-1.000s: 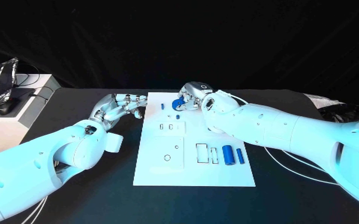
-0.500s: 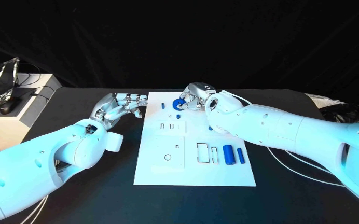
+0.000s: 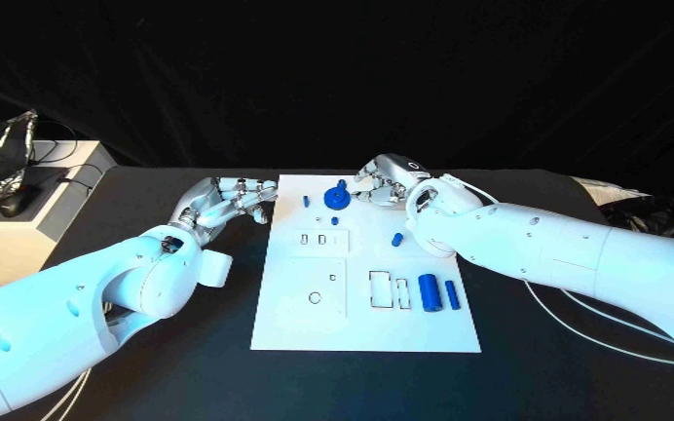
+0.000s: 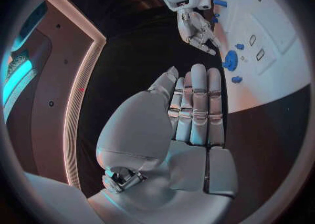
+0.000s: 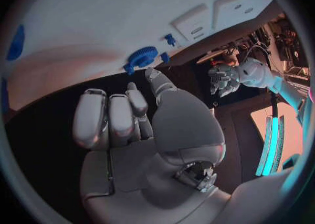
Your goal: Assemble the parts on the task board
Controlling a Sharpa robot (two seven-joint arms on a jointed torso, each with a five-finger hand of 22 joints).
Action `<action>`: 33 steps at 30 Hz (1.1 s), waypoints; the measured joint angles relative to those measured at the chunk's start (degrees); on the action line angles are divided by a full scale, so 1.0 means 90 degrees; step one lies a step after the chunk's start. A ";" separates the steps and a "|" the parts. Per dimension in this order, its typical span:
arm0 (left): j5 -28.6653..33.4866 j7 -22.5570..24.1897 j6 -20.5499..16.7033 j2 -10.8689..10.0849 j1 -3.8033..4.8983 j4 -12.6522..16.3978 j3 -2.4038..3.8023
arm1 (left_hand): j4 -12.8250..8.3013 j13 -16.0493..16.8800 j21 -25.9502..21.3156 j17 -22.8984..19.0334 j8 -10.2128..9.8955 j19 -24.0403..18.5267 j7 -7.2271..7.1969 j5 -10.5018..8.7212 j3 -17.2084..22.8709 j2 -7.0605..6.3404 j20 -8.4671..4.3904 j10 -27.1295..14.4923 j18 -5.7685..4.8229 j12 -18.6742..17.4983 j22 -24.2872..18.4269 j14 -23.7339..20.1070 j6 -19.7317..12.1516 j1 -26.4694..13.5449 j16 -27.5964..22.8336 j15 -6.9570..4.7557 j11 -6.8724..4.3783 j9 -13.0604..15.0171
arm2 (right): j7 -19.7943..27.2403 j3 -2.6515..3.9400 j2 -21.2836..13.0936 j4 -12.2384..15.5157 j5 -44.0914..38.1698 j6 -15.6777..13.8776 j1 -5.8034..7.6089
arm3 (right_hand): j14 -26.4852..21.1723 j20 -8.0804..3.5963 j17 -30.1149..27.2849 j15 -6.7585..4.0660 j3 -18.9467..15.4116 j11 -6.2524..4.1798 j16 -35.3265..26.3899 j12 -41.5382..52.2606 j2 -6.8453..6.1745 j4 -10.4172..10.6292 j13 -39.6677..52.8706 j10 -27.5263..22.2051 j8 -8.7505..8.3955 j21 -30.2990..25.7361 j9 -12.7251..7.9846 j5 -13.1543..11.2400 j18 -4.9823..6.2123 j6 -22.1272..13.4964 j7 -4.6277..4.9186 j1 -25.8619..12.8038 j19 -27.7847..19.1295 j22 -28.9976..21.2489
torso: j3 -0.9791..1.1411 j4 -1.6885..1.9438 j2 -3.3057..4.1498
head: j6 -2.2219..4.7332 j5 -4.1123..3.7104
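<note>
I see a dim, black backdrop; cool overhead light brightens the task board (image 3: 362,316); wrist views bend strongly at their rims.

White task board (image 3: 362,328) on a black table (image 3: 562,382); blue gear (image 3: 337,197), 2 blue cylinders (image 3: 430,291); silver hands on white arms.

The board (image 3: 365,328) lies mid-table (image 3: 562,372). At its far edge stands the gear (image 3: 337,196), with a small peg (image 3: 307,201) to its left and another (image 3: 334,219) just in front. The right hand (image 3: 390,183) sits just right of the gear, apart from it. The left hand (image 3: 225,199) rests off the board's far left corner. Mid-board lies a short part (image 3: 397,240). Two cylinders (image 3: 430,291) lie side by side near the right edge, right of the slots (image 3: 381,287).
</note>
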 measured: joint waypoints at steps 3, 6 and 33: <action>0.0000 0.0003 0.0001 -0.0001 -0.0008 -0.0020 0.0000 | 0.0000 0.0000 0.0000 -0.0007 0.0000 0.0000 0.0000 0.0000 0.0000 0.0000 0.0000 0.0000 0.0000 0.0000 0.0000 0.0000 0.0000 0.0000 0.0000 0.0000 0.0000 0.0000 | 0.0248 0.0026 -0.0432 0.0407 0.0385 -0.0139 0.0072 | 0.0000 0.0000 -0.0005 0.0000 -0.0064 0.0000 0.0000 0.0000 -0.0050 -0.0064 -0.0001 0.0000 0.0000 0.0000 0.0000 -0.0115 0.0000 0.0000 0.0000 0.0050 0.0000 0.0000 | 0.0005 -0.0024 -0.0009 | 0.0027 -0.0010; 0.0000 0.0006 0.0002 0.0000 -0.0021 -0.0041 0.0000 | 0.0000 0.0000 0.0000 -0.0007 0.0000 0.0000 0.0000 0.0000 0.0000 0.0000 0.0000 0.0000 0.0000 0.0000 0.0000 0.0000 0.0000 0.0000 0.0000 0.0000 0.0000 0.0000 | 0.0474 0.0044 -0.0799 0.0651 0.0746 -0.0163 0.0145 | 0.0000 0.0000 -0.0047 0.0000 -0.0097 0.0000 -0.0030 -0.0020 -0.0077 -0.0136 -0.0022 0.0000 0.0000 -0.0026 0.0000 -0.0208 -0.0001 0.0000 -0.0001 0.0183 0.0000 -0.0001 | 0.0016 -0.0050 -0.0018 | 0.0054 -0.0026; -0.0001 0.0038 0.0041 0.0060 -0.0198 -0.0235 0.0001 | 0.0000 0.0000 0.0000 -0.0013 0.0000 0.0000 0.0000 0.0000 -0.0001 -0.0026 0.0000 0.0000 0.0000 0.0000 -0.0007 -0.0023 0.0000 -0.0026 0.0000 0.0023 0.0000 0.0000 | 0.1664 0.0016 -0.1686 -0.0119 0.1760 0.0825 0.0028 | -0.0026 0.0000 -0.0038 -0.0026 -0.0268 -0.0007 -0.0173 -0.0177 -0.0360 -0.0369 -0.0152 -0.0056 0.0000 -0.0103 0.0000 -0.0355 -0.0038 0.0076 0.0015 0.0931 0.0000 -0.0002 | 0.0125 -0.0223 -0.0064 | 0.0047 -0.0130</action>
